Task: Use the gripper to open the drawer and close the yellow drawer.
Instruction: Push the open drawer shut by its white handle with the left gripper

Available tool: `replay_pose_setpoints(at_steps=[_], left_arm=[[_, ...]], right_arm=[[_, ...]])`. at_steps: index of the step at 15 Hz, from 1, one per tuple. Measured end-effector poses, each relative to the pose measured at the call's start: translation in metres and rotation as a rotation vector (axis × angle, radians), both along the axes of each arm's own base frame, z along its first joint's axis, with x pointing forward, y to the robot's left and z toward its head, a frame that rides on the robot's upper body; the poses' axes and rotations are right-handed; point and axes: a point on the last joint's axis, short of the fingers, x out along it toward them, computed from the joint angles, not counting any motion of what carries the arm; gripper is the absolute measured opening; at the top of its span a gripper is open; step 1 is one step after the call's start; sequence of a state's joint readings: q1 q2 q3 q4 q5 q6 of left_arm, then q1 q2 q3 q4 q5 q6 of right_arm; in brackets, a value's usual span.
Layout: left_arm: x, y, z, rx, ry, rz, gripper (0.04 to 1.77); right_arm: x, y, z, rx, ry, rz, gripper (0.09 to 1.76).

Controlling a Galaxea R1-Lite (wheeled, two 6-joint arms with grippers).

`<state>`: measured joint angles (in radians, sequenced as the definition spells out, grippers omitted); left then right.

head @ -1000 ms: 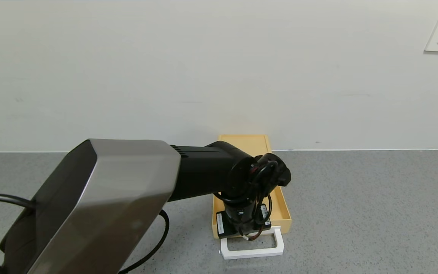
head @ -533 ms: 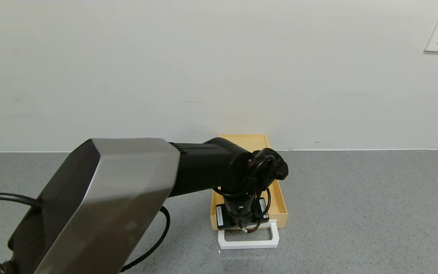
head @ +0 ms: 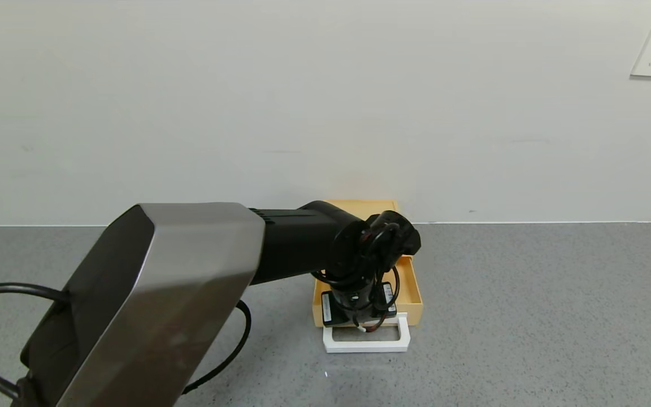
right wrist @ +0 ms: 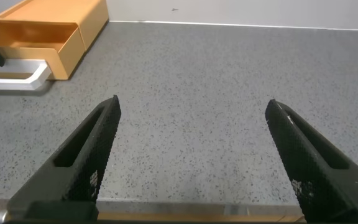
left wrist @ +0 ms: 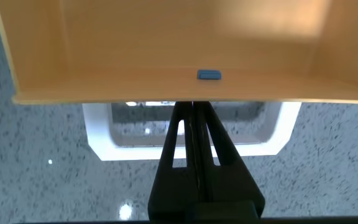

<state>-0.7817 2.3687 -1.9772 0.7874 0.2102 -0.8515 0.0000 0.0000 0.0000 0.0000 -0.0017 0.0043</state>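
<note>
Drawer (head: 410, 285) pushed further in since 1 s ago | left gripper (left wrist: 194, 118) fingers pressed together, in handle (head: 366, 341) | right gripper (right wrist: 191, 155) spread, parked well apart | risk: off-centre push could skew, jam drawer

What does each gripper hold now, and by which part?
Nothing. Left gripper is shut, tips against the front of the pale yellow plastic drawer; right gripper is open, empty.

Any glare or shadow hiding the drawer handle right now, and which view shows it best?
Head view: the left gripper and its cables cover part of the white handle. Left wrist view: small glints on the counter, a bright patch inside the drawer, handle clearest here. Right wrist view: the open right gripper is far off; handle sits at the edge.
</note>
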Motion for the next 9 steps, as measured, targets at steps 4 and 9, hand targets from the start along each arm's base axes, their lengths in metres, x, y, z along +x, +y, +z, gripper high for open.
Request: replay_pose_setpoints(at_steps=[4,9], left_arm=[[0.008,0.001,0.002,-0.019,-0.039,-0.021,0.11],[0.015,0.002,0.004,-0.04,-0.079,-0.033,0.11]], right_arm=[[0.0,0.0,0.0,0.0,0.0,0.0,1.71],[0.0,0.0,0.0,0.001,0.0,0.0,1.71]])
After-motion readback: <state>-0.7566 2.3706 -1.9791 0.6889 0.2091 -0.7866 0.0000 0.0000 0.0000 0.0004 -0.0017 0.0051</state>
